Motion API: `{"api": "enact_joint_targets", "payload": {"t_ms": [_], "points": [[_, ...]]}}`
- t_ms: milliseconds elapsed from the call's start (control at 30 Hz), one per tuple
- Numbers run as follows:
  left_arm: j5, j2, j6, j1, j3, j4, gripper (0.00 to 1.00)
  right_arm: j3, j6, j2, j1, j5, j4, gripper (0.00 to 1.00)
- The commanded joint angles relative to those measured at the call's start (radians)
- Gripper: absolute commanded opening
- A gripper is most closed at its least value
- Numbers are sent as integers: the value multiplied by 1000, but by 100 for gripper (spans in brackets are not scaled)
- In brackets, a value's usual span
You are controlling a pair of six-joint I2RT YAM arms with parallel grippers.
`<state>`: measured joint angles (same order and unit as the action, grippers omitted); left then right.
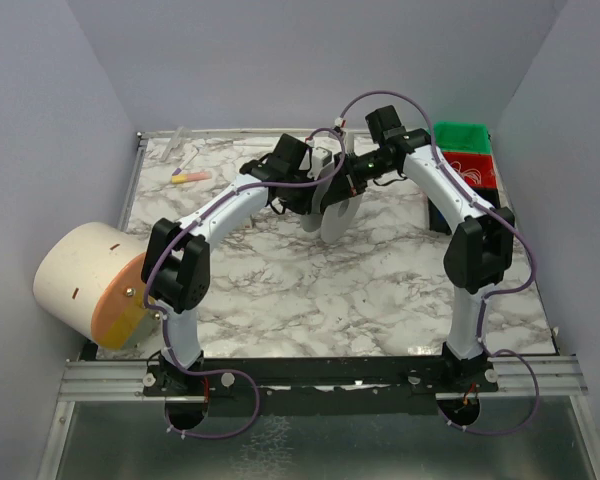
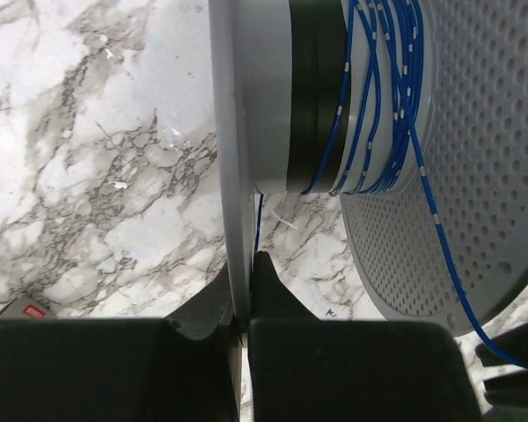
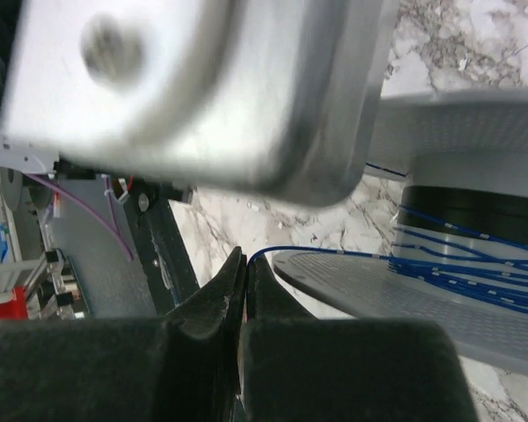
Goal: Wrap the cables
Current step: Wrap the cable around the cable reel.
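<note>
The pale grey plastic spool [image 1: 332, 208] is held above the far centre of the white marble-patterned table [image 1: 310, 290], where both arms meet. The left gripper [image 2: 244, 274] has its jaws narrowed onto the thin edge of the spool's solid flange [image 2: 229, 132]. This grip probably serves to keep the spool steady and its pale grey core [image 2: 313, 88] exposed for winding. The thin blue cable [image 2: 370, 97], marked with white bands, lies in several turns around that core, between the solid flange and the perforated flange [image 2: 484, 141]. A free strand leaves the turns and runs to the right gripper [image 3: 245, 264], whose jaws are pinched almost together on it. That pinch likely keeps the strand taut and guides it onto the core.
</note>
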<state>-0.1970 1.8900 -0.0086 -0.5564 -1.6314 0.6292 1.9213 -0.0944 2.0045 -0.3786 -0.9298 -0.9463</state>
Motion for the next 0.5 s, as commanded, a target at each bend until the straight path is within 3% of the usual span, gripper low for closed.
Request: {"api": "enact_joint_targets", "payload": {"t_ms": [0,167,467], "points": [[-198,19,-90,61,10,-72,0,-97,12,-79,-28,-17,97,1],[-376,30,-162,123,26,-118,0,-253,-6,-157,-61,55,239,1],[-561,26,-265,135,96,-221,0,-443,-33,-250,-113,302,470,1]]}}
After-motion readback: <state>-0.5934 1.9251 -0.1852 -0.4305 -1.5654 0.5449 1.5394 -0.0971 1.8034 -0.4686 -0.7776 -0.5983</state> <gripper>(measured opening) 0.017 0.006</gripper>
